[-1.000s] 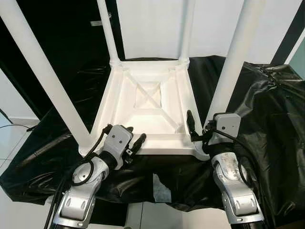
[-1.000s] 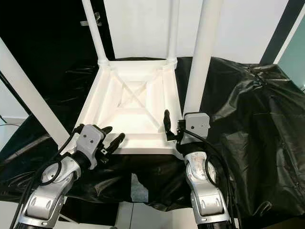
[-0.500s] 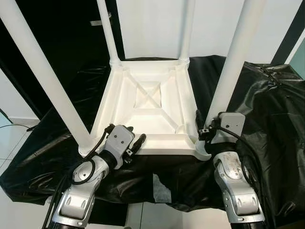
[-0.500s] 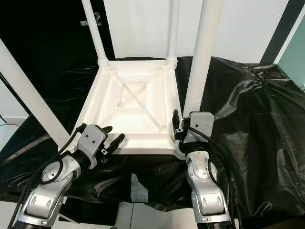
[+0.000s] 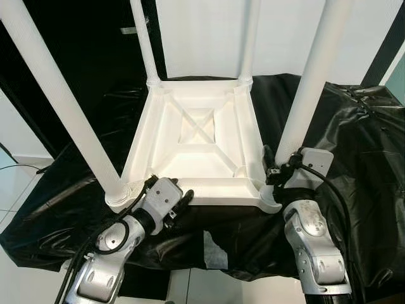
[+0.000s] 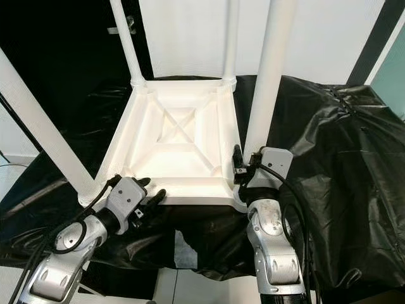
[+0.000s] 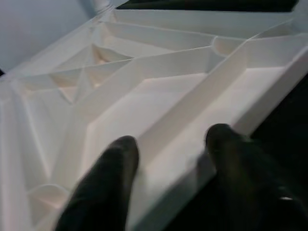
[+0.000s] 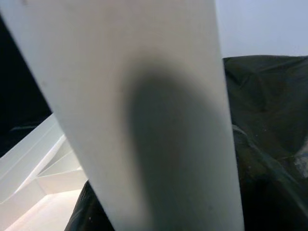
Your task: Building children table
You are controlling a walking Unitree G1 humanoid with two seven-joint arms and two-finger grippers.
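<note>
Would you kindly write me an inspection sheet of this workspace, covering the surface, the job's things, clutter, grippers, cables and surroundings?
Surface: black plastic sheet, creased, draped over the work area.
Job's things: white children's table lying upside down, ribbed underside up, four white legs standing upward from its corners.
Clutter: a pale patch on the sheet's near edge; what it is cannot be told.
Grippers: left gripper open, its fingers straddling the table's near rim; right gripper at the base of the near right leg, finger state unclear.
Cables: black cables looped along both forearms; a thin cable on the floor at far left.
Surroundings: white wall behind, dark panel at left.
</note>
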